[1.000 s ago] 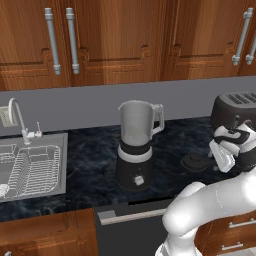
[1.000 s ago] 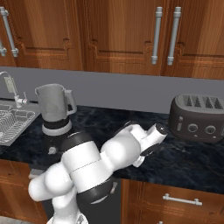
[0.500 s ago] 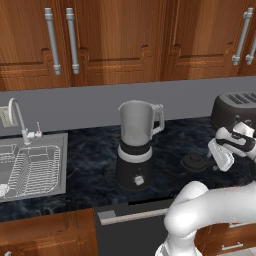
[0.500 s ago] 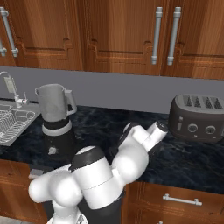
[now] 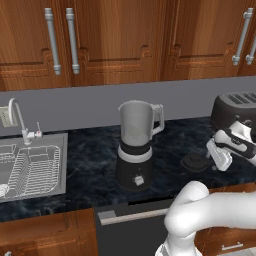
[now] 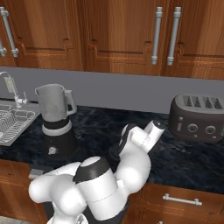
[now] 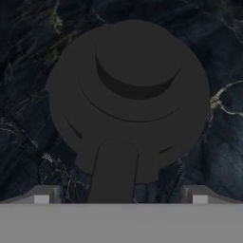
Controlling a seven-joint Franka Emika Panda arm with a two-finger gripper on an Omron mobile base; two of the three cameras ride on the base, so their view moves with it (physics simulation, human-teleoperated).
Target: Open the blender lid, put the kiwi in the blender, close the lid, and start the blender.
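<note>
Pincer point(image 5: 220, 156) of the white arm is seen hanging over the right part of the dark marbled table point(image 5: 90, 150), its two fingers spread wide with nothing yet gripped between them. Just ahead of its finger tips, lying flat on the table, is the round black blender lid with the raised centre knob point(image 7: 130, 95); in the left base view the lid point(image 5: 194, 162) is seen just beside the hand, towards the blender. In the hand view the lid is looked down upon squarely, and a dark tab juts from its rim towards the bottom edge of that view, between the two finger tips.

The tall blender with black base, silver band and clear grey handled jar point(image 5: 136, 145) stands well apart to the left of the pincer, its mouth uncovered, its handle turned to the right, towards the lid. The first step is therefore judged done.

The kiwi cannot be made out in these views, so its direction from the pincer cannot be told. The coming move is judged to turn on this: the lid lies just ahead of the fingers, towards the blender, and the jar's open mouth lies leftward and higher.
</note>
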